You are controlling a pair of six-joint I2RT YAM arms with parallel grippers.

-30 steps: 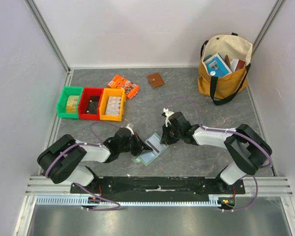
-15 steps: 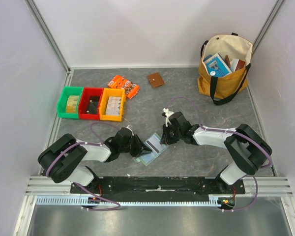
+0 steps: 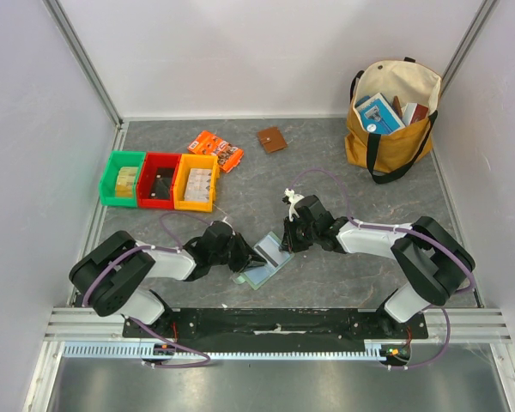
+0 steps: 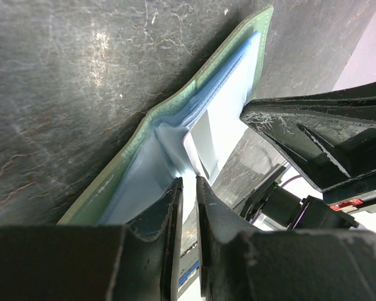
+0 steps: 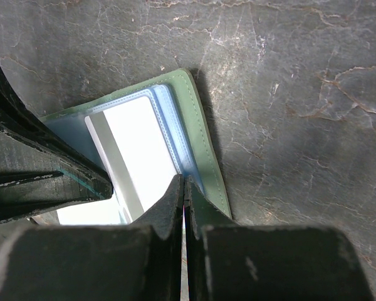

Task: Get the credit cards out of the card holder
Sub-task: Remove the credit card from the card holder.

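card holder [image 3: 264, 266] open near table's [image 3: 326, 180] near edge, centre. credit card [image 5: 141, 147] in sleeve thin, stiff, slick; take by exposed edge. left gripper [image 4: 189, 183] near-closed, at card's edge. right gripper [image 5: 183, 182] closed at holder rim, hold unclear.

Closed-in cell around a dark, stone-look counter [image 3: 249, 189]

3 plain pale walls stand at the back [image 3: 266, 51], left [image 3: 26, 154] and right [image 3: 498, 129]. Grey aluminium posts [image 3: 84, 62] rise in the 2 back corners, and a slotted metal rail [image 3: 266, 351] crosses the near edge. Soft, even light glints on the veined surface.
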